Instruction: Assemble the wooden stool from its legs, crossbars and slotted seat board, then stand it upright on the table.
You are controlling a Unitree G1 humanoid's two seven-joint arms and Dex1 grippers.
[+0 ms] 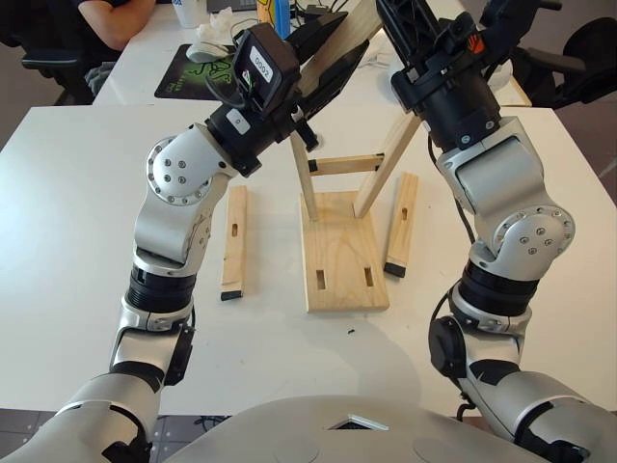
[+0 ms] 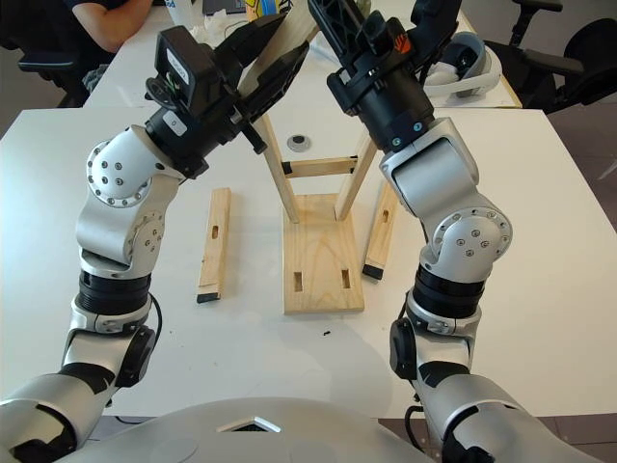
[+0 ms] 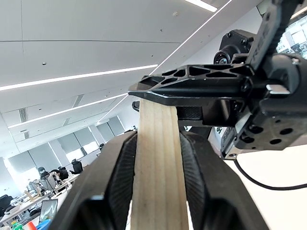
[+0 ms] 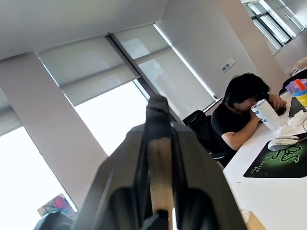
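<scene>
The slotted seat board (image 1: 347,256) lies flat mid-table. On it stands a frame of two legs joined by a crossbar (image 1: 345,164), its lower ends at the board's far edge. Above the frame slants a wooden bar (image 1: 355,27). My left gripper (image 1: 330,53) is shut on it, the wood lying between the fingers (image 3: 122,172) in the left wrist view. My right gripper (image 2: 333,19) clamps the same bar higher up, its edge pinched in the right wrist view (image 4: 160,158). The bar is not joined to the frame. Two loose legs (image 1: 234,241) (image 1: 402,224) lie on either side of the board.
The white table (image 1: 77,212) has free room left, right and in front of the board. A small round disc (image 2: 301,143) lies behind the frame. The desk behind carries a mouse mat (image 1: 188,72), a white mouse (image 1: 207,50) and headphones (image 2: 463,63).
</scene>
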